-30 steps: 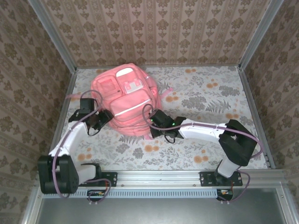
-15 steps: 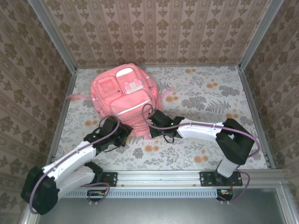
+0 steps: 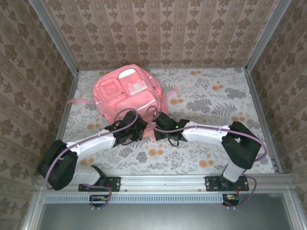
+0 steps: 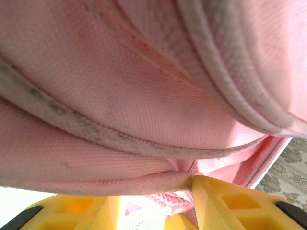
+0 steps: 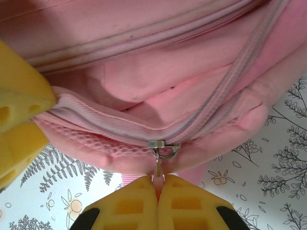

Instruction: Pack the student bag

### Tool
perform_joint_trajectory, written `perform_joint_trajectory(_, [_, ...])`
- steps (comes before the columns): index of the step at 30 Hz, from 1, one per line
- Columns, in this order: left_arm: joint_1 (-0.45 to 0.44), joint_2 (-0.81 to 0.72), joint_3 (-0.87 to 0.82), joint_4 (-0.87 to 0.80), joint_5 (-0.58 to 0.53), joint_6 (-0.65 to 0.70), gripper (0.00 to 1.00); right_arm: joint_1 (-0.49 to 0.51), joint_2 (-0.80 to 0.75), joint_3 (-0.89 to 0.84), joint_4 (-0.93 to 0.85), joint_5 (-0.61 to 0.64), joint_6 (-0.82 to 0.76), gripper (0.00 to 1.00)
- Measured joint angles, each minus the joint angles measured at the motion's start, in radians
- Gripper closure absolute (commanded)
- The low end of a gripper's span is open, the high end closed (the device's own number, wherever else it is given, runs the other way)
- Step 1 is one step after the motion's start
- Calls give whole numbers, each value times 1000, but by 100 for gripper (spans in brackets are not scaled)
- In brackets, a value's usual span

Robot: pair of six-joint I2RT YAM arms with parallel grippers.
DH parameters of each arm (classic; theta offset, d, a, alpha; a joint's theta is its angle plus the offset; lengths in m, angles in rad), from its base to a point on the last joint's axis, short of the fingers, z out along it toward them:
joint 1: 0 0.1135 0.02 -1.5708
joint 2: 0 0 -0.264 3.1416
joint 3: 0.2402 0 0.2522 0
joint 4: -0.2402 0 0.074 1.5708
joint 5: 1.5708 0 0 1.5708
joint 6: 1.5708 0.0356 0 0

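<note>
One pink student bag (image 3: 125, 93) lies flat at the far left of the floral worktop (image 3: 216, 96), its near edge towards the arms. At that edge the fingers of the right gripper (image 5: 158, 181) are pressed together on the metal zipper pull (image 5: 158, 165) hanging from its slider (image 5: 163, 144). Just left of it, the fingers of the left gripper (image 4: 160, 203) stand partly apart with a bunched fold of the bag's fabric between them; whether they grip it I cannot tell.
</note>
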Motion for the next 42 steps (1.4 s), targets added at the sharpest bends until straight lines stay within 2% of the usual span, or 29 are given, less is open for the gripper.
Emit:
perform_joint_trajectory(3, [-6,7,2,25,-2,-3,61,0,0,-1,5,0,0,100])
perform_joint_trajectory(10, [-20,-38,44,18,-5,-4,52,0,0,-5,8,1,0,100])
perform_joint_trajectory(14, [-40,-70,56,34,-20,-11,52,-5,-2,-11,8,1,0,100])
perform_joint_trajectory(22, [-58,89,55,120,0,-92,53,-16,-9,-15,8,1,-4,100])
perform_joint_trajectory(23, [-61,96,55,126,-2,-101,58,-17,-10,-18,8,1,-4,100])
perform_joint_trajectory(28, [-68,112,49,143,-14,-141,100,-22,-17,-25,9,1,-5,100])
perform_joint_trajectory(35, [-71,74,28,108,-16,-141,100,-34,-26,-29,11,2,-21,100])
perform_joint_trajectory(42, [-50,-155,-17,-95,-41,-93,100,-73,-27,-29,10,6,-61,100])
